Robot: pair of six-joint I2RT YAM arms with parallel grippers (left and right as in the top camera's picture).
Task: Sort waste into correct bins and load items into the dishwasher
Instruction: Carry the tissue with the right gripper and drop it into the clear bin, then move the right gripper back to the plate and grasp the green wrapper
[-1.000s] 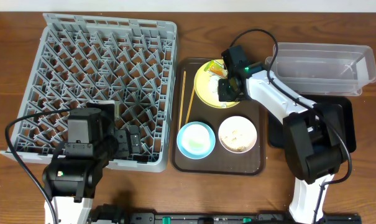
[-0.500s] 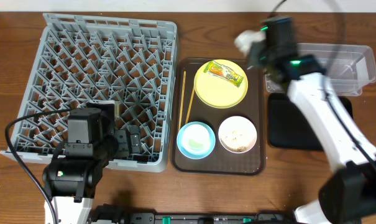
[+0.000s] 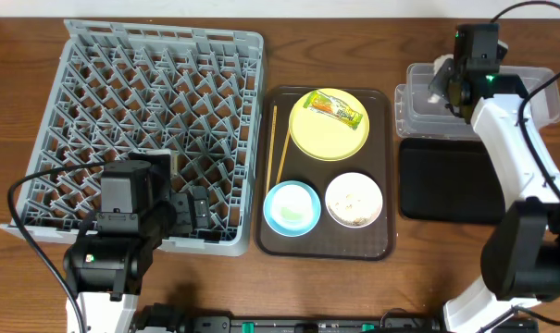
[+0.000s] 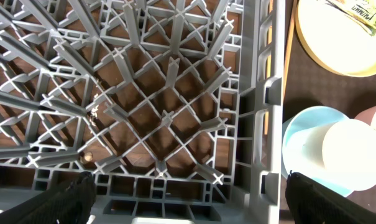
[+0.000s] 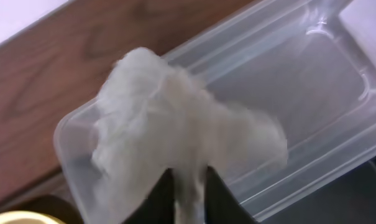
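The right gripper hangs above the clear tub at the far right of the worktop. Its jaws stand narrow, pinching the lower tail of the crumpled white tissue, whose loose bulk fans out beyond the fingertips. The relation that matters is straight down: the tub lies under the tissue, with its long axis running left to right across the worktop in the overhead view and slanting from lower left to upper right in the right wrist view. The tissue sits over the tub's left end, the end nearest the brown serving tray, and in the wrist view it hides part of the far long rim, so I cannot tell whether all of it hangs inside the walls. By my judgement, letting go here should land it in the tub, though a small shift along the long axis toward the open middle would give more margin from the short wall. The black tray lies just in front of the tub, nearer the robot, and is not under the tissue. The left gripper is spread wide and holds nothing, low over the near edge of the dish rack, well apart from the tub, so this drop belongs to the right arm.
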